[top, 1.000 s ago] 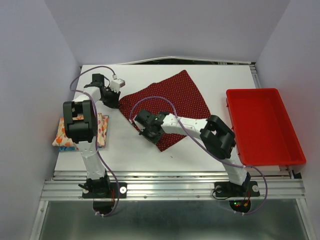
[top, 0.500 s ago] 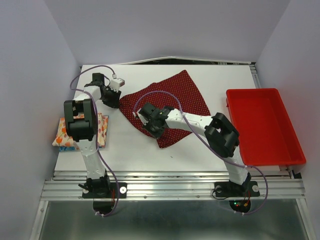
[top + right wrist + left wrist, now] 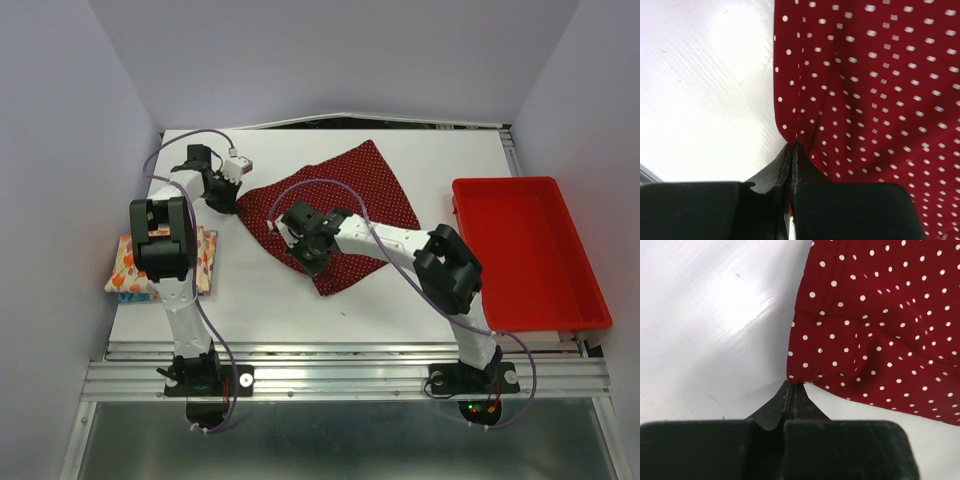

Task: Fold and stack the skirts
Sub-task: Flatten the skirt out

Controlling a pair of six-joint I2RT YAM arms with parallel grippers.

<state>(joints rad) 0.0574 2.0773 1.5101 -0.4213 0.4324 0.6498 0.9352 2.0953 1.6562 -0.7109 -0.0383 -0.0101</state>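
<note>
The dark red skirt (image 3: 350, 200) with tiny white dots lies spread in the middle of the table. My left gripper (image 3: 236, 200) is shut on its left corner; in the left wrist view the closed tips (image 3: 792, 386) pinch the puckered corner of the skirt (image 3: 875, 315). My right gripper (image 3: 300, 246) is shut on the skirt's near-left edge, and the right wrist view shows the skirt (image 3: 865, 90) gathered into the closed tips (image 3: 793, 146). At the left edge a folded cream-white skirt (image 3: 127, 262) with orange flowers lies on a blue skirt (image 3: 124, 296), partly hidden by my left arm.
A red tray (image 3: 560, 315) stands at the right side of the table. The table's left edge runs beside the folded stack. Purple cables loop above both arms.
My left gripper has closed on the skirt's corner. My right gripper has moved away from the near edge, taking the skirt's edge with it.
</note>
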